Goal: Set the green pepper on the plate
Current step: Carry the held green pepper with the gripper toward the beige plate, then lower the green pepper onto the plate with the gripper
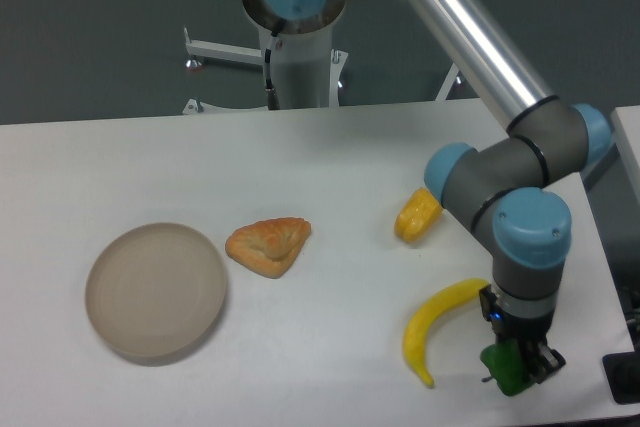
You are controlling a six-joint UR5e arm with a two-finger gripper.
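hand (516, 369): clamped on pepper (506, 373) | pepper: just right of banana (436, 325), near desk (330, 157) edge | plate (155, 290): far left of banana, bare

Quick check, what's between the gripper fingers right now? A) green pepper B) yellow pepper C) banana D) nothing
A: the gripper is closed around the green pepper near the table's front right edge, while the banana lies beside it and the yellow pepper sits farther back, both untouched.
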